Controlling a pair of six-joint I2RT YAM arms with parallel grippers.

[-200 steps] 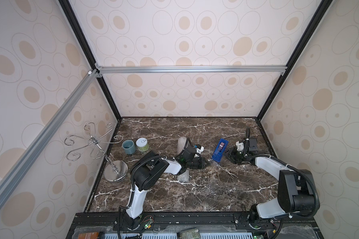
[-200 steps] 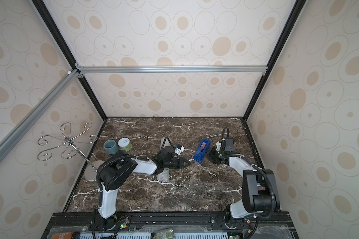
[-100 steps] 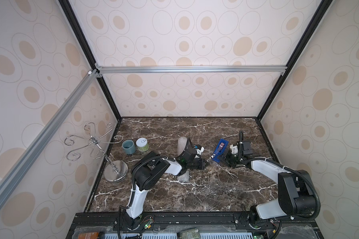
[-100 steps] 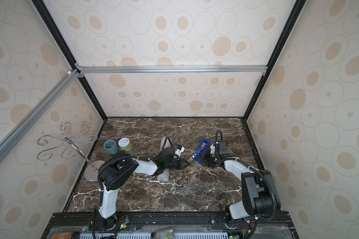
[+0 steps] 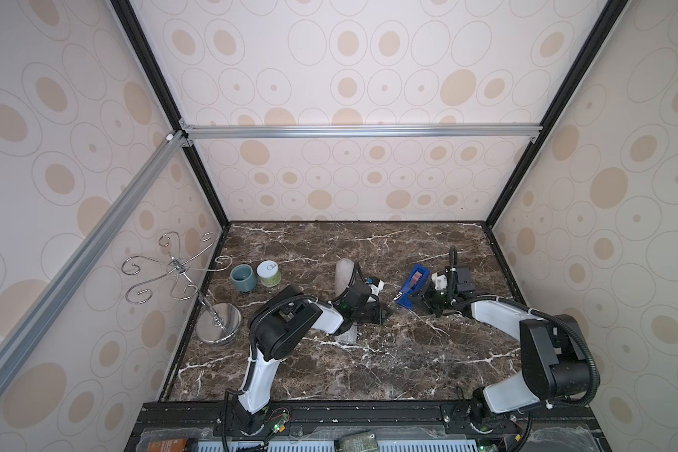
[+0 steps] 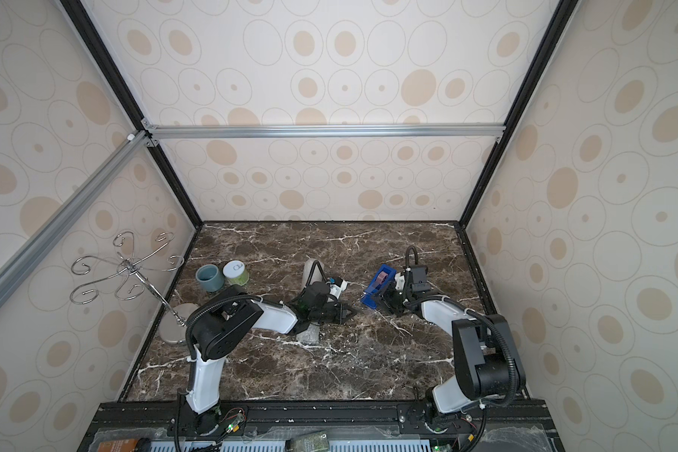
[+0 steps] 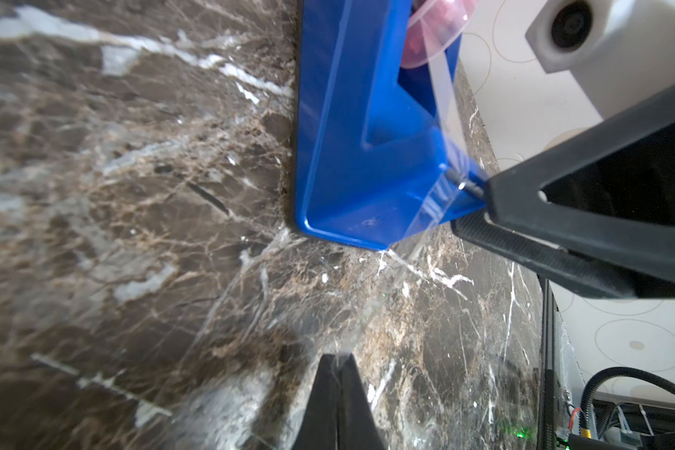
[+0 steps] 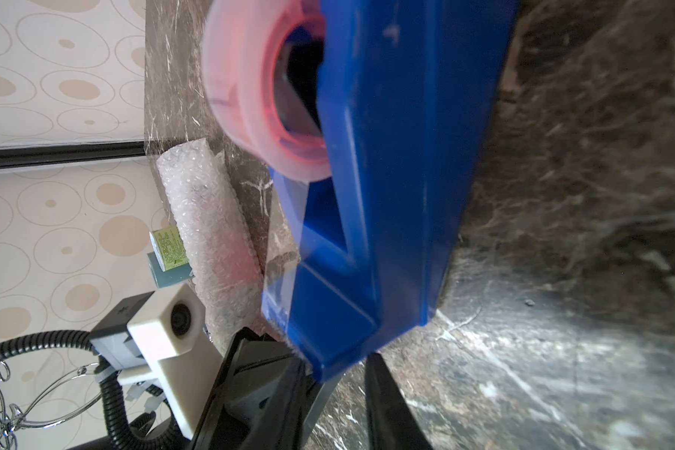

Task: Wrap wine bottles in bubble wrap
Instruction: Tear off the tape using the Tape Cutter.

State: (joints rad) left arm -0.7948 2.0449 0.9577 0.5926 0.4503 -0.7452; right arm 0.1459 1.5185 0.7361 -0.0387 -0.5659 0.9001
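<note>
A clear tape strip (image 7: 429, 206) is pinched between the pressed-together left jaws and stretched from the blue tape dispenser (image 5: 412, 289), whose cutter end is straddled by the right jaws; whether they clamp cannot be told. The dispenser should be steadied while the strip is torn. The bubble wrap (image 8: 205, 230) lies rolled on the counter (image 5: 368, 371), at 9 o'clock of the dispenser; the bottle inside is hidden.
</note>
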